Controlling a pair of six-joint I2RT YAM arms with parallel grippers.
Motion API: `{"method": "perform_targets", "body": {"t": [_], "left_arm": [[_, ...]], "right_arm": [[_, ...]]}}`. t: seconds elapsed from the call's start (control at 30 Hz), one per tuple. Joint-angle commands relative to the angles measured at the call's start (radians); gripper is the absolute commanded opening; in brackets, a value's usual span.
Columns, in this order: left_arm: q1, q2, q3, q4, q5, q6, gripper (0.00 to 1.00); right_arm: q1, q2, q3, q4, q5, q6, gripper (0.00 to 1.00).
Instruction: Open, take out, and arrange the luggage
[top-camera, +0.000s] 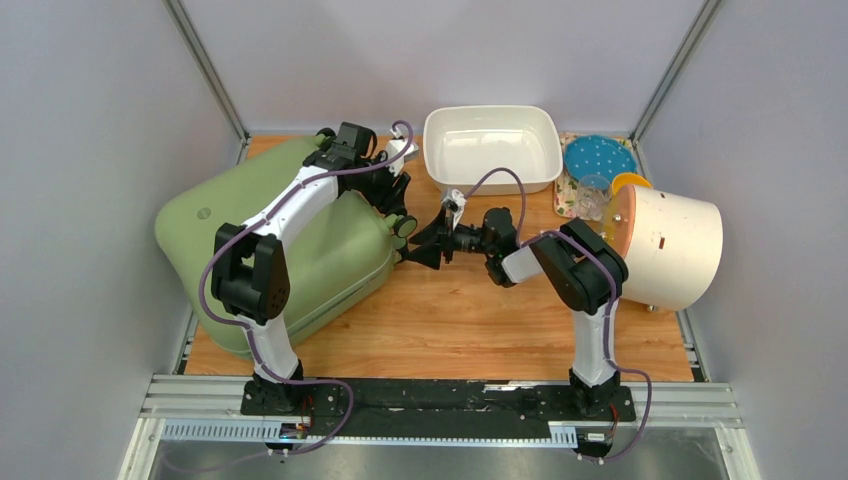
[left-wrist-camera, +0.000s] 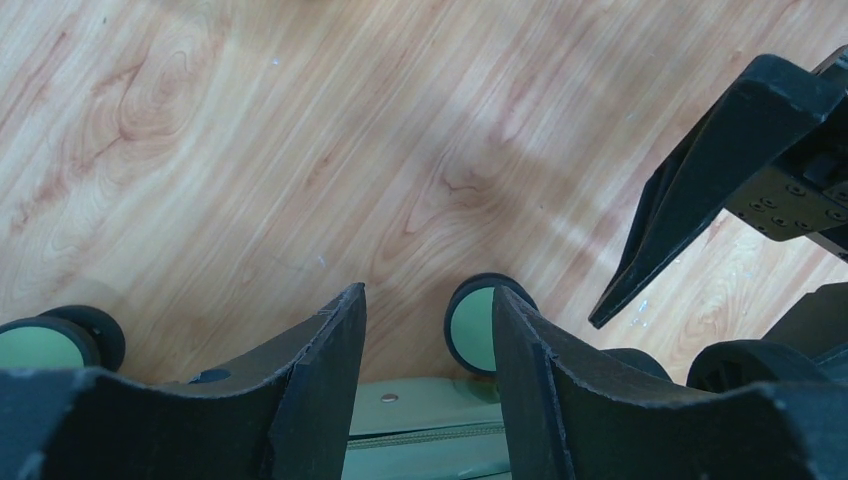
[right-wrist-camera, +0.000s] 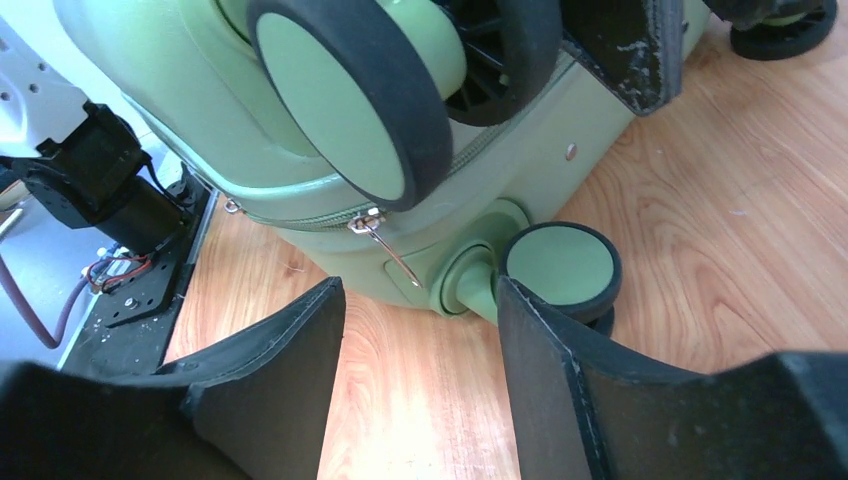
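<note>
Sage-green luggage lying at left of table; wheels facing right gripper, jaws released, empty; left gripper over wheels, jaws released, empty; white tub behind, cream cylinder far right

Sage-green hard-shell suitcase with rounded corners, lying flat and skewed on left side of wooden table, its left part past the table edge, black-and-green wheels facing table centre, zipper along the seam looks closed, metal pull hanging.
</note>
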Motion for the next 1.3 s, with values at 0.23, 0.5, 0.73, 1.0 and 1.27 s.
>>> {"method": "perform_targets", "body": {"t": [0.23,0.5,0.73,1.0,1.27], "left_arm": [[0.034,-0.014,0.035,-0.149,0.019,0.035,0.58],[0.034,-0.01,0.044,-0.165,0.02,0.026,0.58],[0.034,-0.008,0.037,-0.163,0.016,0.023,0.58],[0.036,-0.002,0.038,-0.171,0.014,0.026,0.58],[0.043,-0.005,0.032,-0.172,0.029,0.021,0.57]], "right_arm": [[0.054,0.065,0.046,0.197,-0.049,0.049,0.56],[0.075,0.119,0.074,0.23,-0.028,0.067,0.51],[0.081,0.122,0.071,0.257,-0.008,0.076,0.4],[0.086,0.151,0.104,0.273,0.003,0.088,0.37],[0.086,0.145,0.091,0.282,0.009,0.092,0.07]]}}
